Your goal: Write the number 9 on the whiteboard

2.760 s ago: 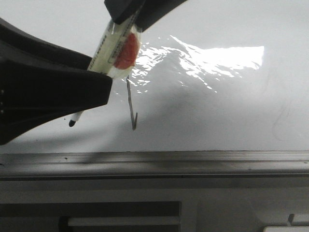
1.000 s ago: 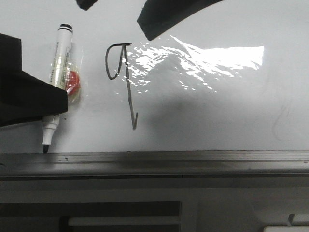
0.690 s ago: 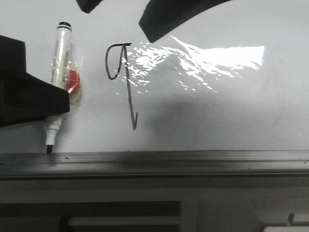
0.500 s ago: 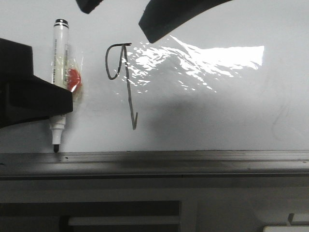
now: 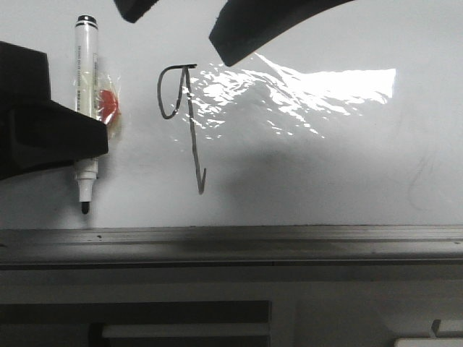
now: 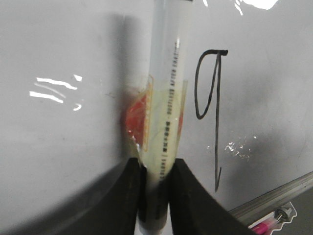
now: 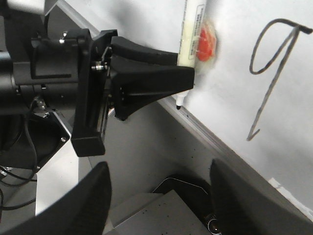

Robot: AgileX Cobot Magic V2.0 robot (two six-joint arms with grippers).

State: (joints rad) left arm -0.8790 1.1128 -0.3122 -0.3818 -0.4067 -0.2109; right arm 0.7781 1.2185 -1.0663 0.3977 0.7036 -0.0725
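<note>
Number 9 (image 5: 181, 123) sits drawn on the whiteboard (image 5: 325, 173), just beside the left gripper (image 6: 156, 169). Its fingers pinch the marker (image 5: 86, 108), long axis parallel to the tail, tip clear of the figure. Right gripper (image 7: 156, 196) gapes wide, holding nothing.

Bare whiteboard (image 5: 325, 166) right of the number 9 (image 5: 184, 123).

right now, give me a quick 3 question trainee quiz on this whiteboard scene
1. True or false: the number 9 is already drawn on the whiteboard.
2. What does the left gripper hold? A) eraser B) marker C) cloth
3. Fill in: the marker tip points toward the board's metal ____.

Key: 1. true. 2. B. 3. ledge. The right gripper is open and empty.
</note>
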